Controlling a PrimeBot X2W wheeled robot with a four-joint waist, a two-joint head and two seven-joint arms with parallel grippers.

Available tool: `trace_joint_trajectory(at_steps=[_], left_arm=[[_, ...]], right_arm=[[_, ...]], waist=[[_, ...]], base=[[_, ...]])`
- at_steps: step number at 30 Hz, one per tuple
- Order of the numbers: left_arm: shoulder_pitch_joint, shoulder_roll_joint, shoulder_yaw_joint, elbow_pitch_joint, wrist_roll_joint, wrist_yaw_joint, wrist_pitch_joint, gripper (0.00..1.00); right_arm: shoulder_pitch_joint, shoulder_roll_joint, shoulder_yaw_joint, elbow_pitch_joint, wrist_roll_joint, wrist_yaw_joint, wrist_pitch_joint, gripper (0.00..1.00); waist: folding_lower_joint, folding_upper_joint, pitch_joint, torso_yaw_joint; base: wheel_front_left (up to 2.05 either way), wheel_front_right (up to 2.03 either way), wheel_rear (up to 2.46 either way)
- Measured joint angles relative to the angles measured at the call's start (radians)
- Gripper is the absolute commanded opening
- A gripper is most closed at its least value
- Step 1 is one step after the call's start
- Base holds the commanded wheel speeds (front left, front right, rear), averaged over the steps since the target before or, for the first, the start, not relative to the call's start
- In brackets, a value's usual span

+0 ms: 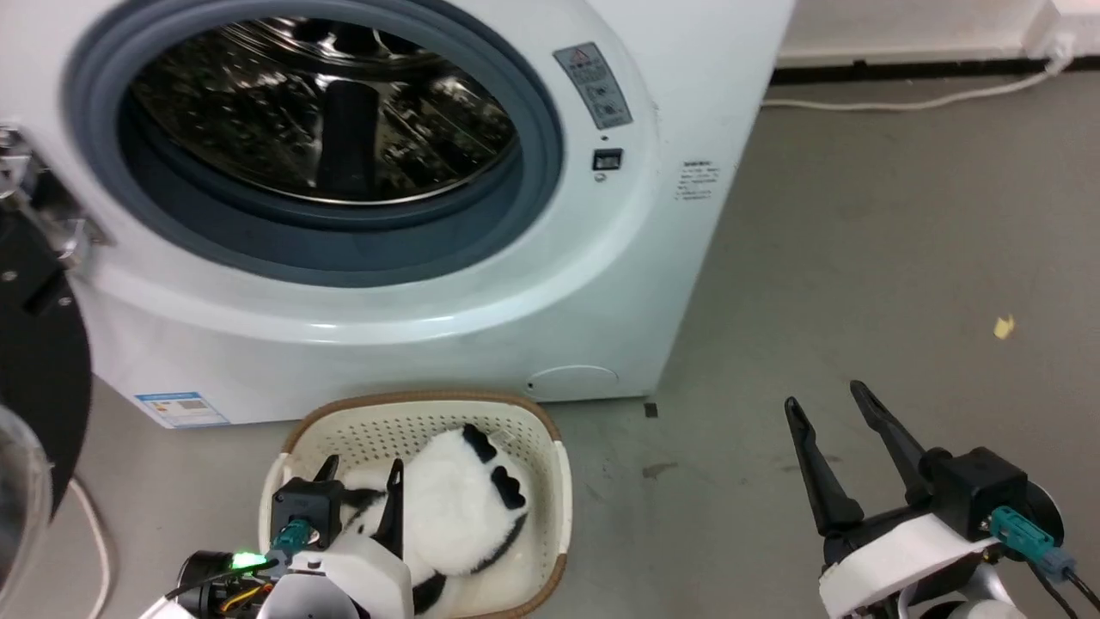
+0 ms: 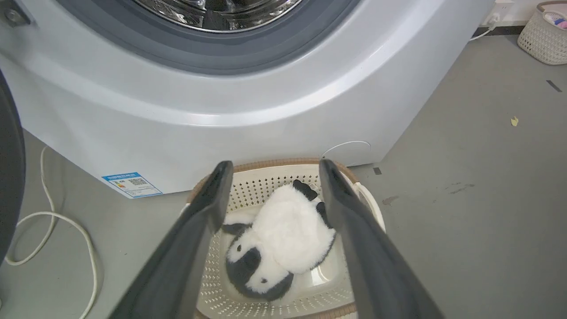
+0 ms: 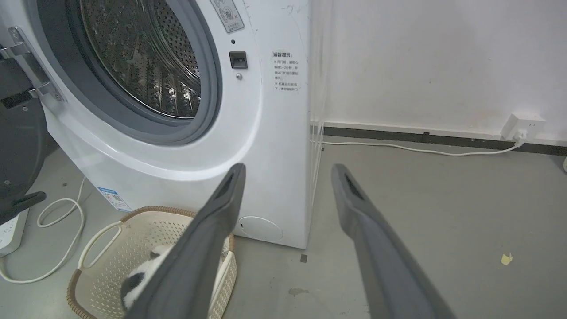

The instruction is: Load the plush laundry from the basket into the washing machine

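Note:
The plush laundry [image 1: 455,507], a fluffy white toy with black patches, lies in the basket [image 1: 421,411], which stands on the floor right against the washing machine [image 1: 601,284]. The machine's steel drum [image 1: 326,112] is exposed inside the grey ring. My left gripper [image 1: 361,473] hangs open just above the basket; in the left wrist view its fingers [image 2: 212,204] frame the plush laundry [image 2: 288,230] without touching it. My right gripper [image 1: 825,397] stands open over bare floor to the right of the basket. In the right wrist view my right gripper [image 3: 288,168] is open, with the basket [image 3: 133,235] at the lower left.
The black-framed door [image 1: 34,344] stands swung open at the left. A white cable [image 2: 66,226] loops on the floor by it. A wall socket [image 3: 525,124] feeds another cable along the baseboard. A second basket [image 2: 542,35] sits far right, and a yellow scrap [image 1: 1003,326] lies on the floor.

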Motion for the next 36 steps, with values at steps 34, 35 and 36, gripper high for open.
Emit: trace_joint_trajectory(at_steps=[34, 35, 36], left_arm=[[-0.194, 0.13, -0.05, 0.318, -0.061, -0.007, 0.054, 1.0], [-0.202, 0.137, -0.052, 0.324, -0.061, -0.007, 0.053, 1.0], [-0.209, 0.147, -0.057, 0.331, -0.061, -0.007, 0.052, 1.0]], right_arm=[[-0.1, 0.0, 0.045, -0.007, 0.137, 0.0, -0.075, 1.0], [-0.103, 0.0, 0.049, -0.007, 0.143, 0.0, -0.077, 1.0], [-0.106, 0.0, 0.052, -0.008, 0.149, 0.0, -0.077, 1.0]], waist=[[0.0, 0.0, 0.265, -0.151], [-0.0001, 0.0, 0.274, -0.156], [-0.0001, 0.0, 0.284, -0.162]], base=[[0.0, 0.0, 0.0], [0.0, 0.0, 0.0], [0.0, 0.0, 0.0]])
